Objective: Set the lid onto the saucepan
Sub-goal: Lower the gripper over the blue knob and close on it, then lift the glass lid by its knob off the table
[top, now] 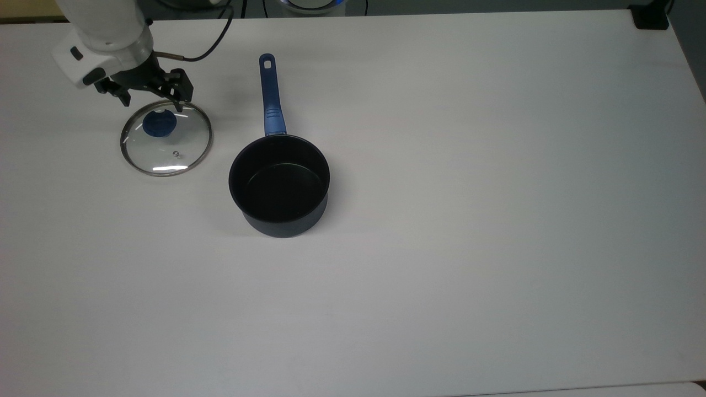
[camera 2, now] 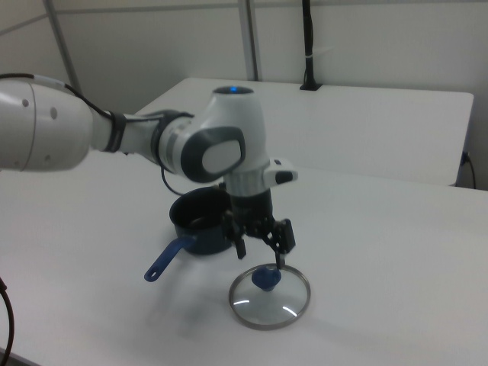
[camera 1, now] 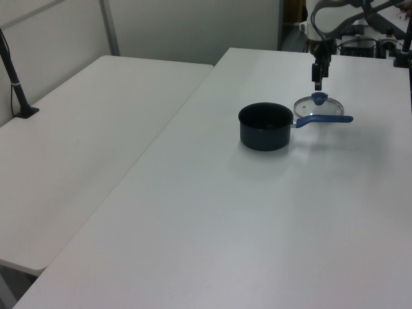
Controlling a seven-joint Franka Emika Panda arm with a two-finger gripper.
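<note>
A round clear glass lid with a metal rim [top: 166, 138] lies flat on the white table [top: 441, 220], left of the navy saucepan [top: 279, 184] in the top view; likely rigid, breakable and slippery, it is best held by its blue knob [top: 159, 123], above which the black gripper [top: 150, 100] hovers, jaws apart.

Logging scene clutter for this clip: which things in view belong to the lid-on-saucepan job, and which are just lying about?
Part of the job:
- lid, flat on the table
- saucepan, uncovered, beside the lid
- tool, open, over the lid's knob

Just there:
- black post on the neighbouring table
- black object at the table's corner
</note>
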